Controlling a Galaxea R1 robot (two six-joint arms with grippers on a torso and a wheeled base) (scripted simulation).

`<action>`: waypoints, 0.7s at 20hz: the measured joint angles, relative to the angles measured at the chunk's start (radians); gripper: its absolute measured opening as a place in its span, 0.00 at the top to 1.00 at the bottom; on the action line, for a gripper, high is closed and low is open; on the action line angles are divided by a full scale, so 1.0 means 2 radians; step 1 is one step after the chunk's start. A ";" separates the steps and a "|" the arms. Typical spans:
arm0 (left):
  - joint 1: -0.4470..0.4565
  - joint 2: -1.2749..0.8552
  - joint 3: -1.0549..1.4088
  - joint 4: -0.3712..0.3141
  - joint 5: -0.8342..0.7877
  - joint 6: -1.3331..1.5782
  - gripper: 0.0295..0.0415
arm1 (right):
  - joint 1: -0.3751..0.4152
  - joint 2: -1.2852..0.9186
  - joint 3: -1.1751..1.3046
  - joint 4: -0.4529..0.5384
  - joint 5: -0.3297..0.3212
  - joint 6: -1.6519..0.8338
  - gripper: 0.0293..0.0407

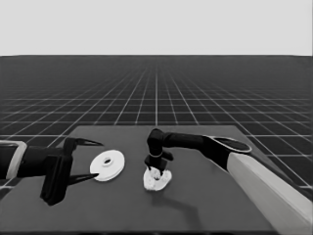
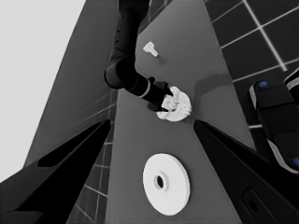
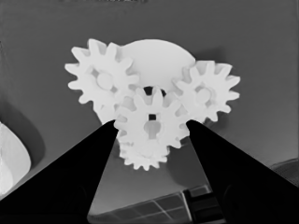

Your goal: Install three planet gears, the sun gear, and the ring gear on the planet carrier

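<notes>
The planet carrier, the smaller round part (image 3: 159,56), lies at the table's middle (image 1: 165,182). On it stand three planet gears (image 3: 103,79) (image 3: 205,93) (image 3: 145,157). Above them is the sun gear (image 3: 150,119), not yet meshed at the centre. My right gripper (image 3: 150,122) points straight down over the carrier (image 1: 155,171), and each of its fingers (image 3: 84,177) presses a side of the sun gear. The ring gear, the larger round part (image 1: 107,165), lies flat to the left (image 2: 166,183). My left gripper (image 1: 90,160) waits open beside it, not holding it.
A thin white piece (image 2: 150,48) lies farther along the table beyond the right arm (image 2: 126,42). Dark machinery with blue lights (image 2: 275,121) shows past the table's edge. The right arm's pale grey part (image 1: 269,186) fills the lower right of the head view.
</notes>
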 joint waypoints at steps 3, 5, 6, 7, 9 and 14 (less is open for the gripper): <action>0.000 0.000 0.000 0.000 0.000 0.000 0.25 | -0.002 0.000 0.000 0.000 0.000 0.016 0.86; 0.000 0.000 0.000 0.000 0.000 0.000 0.25 | -0.002 -0.001 0.000 0.000 0.000 0.026 0.86; 0.000 0.000 0.000 0.000 0.000 0.000 0.25 | -0.002 -0.001 0.000 0.000 0.000 0.031 0.86; 0.000 0.000 0.000 0.000 0.000 0.000 0.25 | -0.002 -0.001 0.000 0.000 0.000 0.037 0.86; 0.000 0.000 0.000 0.000 0.000 0.000 0.25 | -0.002 -0.001 0.000 0.000 0.000 0.047 0.86; 0.000 0.000 0.000 0.000 0.000 0.000 0.25 | -0.002 -0.001 0.000 0.000 0.000 0.073 0.86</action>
